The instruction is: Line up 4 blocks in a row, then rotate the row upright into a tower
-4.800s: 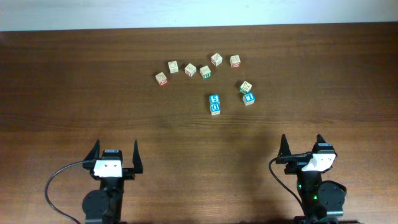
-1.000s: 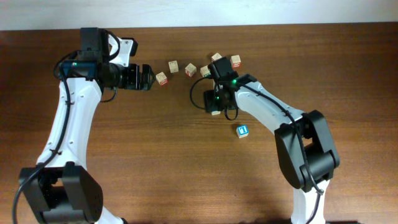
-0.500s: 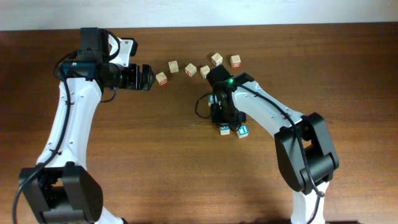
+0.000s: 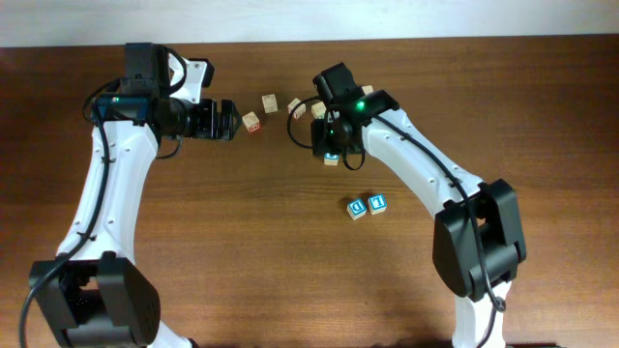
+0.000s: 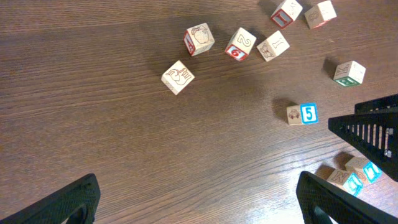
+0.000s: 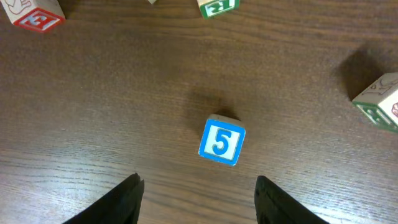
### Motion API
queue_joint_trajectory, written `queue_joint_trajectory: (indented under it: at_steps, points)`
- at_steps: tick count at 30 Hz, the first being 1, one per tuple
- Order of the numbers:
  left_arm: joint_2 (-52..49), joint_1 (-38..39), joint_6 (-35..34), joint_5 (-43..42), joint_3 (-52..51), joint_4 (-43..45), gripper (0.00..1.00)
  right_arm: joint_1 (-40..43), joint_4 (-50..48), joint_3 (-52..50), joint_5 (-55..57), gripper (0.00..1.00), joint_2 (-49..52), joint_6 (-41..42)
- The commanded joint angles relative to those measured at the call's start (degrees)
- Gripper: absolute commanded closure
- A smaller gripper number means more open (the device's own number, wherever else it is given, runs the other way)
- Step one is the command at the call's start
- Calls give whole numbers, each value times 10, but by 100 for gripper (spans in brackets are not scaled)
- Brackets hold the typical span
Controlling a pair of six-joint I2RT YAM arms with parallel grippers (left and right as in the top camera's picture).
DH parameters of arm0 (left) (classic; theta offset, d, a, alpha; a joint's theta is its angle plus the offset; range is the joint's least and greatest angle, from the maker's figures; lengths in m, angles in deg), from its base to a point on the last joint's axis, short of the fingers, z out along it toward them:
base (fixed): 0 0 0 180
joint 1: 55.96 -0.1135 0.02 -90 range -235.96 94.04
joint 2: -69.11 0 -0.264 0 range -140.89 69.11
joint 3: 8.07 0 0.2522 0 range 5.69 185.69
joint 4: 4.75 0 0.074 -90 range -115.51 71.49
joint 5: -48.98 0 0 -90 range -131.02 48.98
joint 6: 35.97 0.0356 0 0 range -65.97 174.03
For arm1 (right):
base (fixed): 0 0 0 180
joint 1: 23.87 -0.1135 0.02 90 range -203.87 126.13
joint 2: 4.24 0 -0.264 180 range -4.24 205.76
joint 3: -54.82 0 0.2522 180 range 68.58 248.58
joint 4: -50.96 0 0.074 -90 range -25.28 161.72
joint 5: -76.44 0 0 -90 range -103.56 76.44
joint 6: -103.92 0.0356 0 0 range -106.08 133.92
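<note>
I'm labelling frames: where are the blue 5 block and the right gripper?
blue 5 block (image 6: 222,142): right wrist view, middle of its blue face.
right gripper (image 6: 198,186): right wrist view, midway between its jaws.

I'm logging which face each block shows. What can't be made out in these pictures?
Overhead: the 5 block is half hidden under the right gripper; marks on the pale blocks are too small to read.
Right wrist: the green-lettered block and the red block are cut by the top edge.
</note>
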Motion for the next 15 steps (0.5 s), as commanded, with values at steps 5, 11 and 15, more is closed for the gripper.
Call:
queue_joint_trajectory:
  at_steps: [5, 11, 15]
  points:
    - [-1, 0, 3, 23, 9, -1, 1, -3, -40, 7, 33, 42, 86, 87]
    - [-1, 0, 3, 23, 9, -1, 1, -4, -38, -3, 44, 74, 87, 87]
    - [-1, 0, 3, 23, 9, -1, 1, -4, 43, -2, -68, 74, 87, 56]
